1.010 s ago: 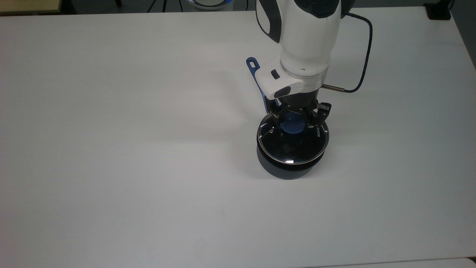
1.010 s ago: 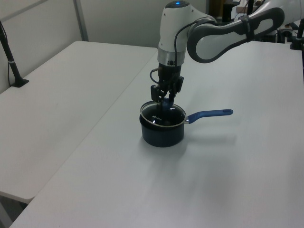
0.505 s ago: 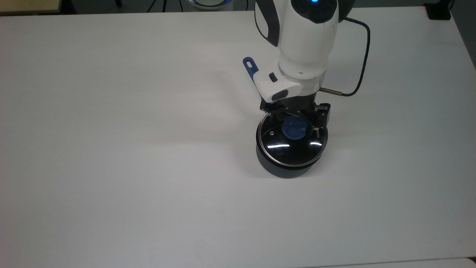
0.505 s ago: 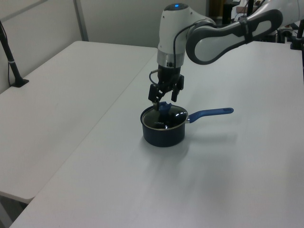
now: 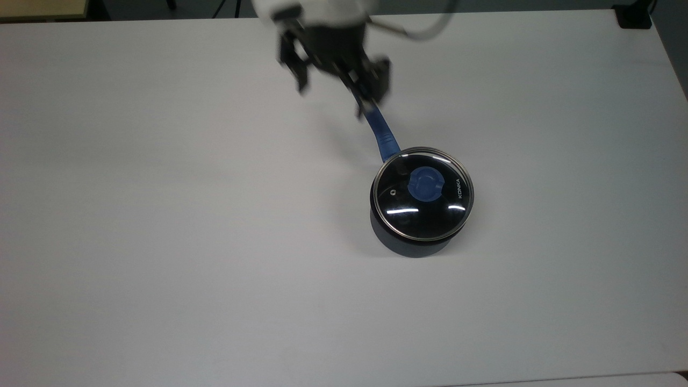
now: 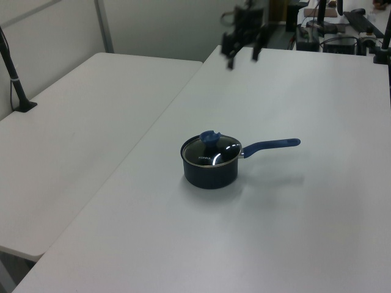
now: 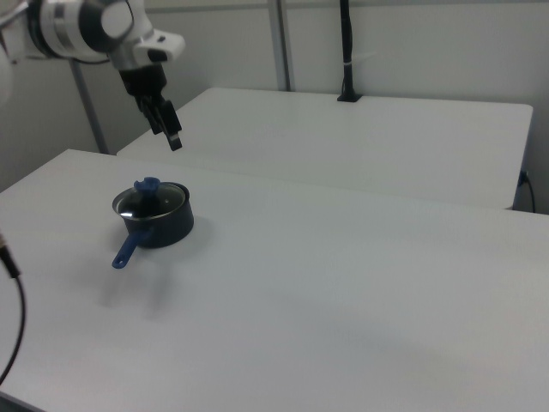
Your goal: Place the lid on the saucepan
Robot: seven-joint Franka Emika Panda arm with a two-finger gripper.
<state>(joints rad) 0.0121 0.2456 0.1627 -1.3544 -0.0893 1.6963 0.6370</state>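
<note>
My hand is hanging empty, fingers apart, high above the worktop near the top view's far edge. The lid is sitting level on the saucepan, covering its mouth.

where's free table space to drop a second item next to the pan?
Top view: bare table all along the left of the saucepan, also below it and to its right. Tight only above it, where the handle runs up under the open gripper. The lid sits on the pan.
</note>
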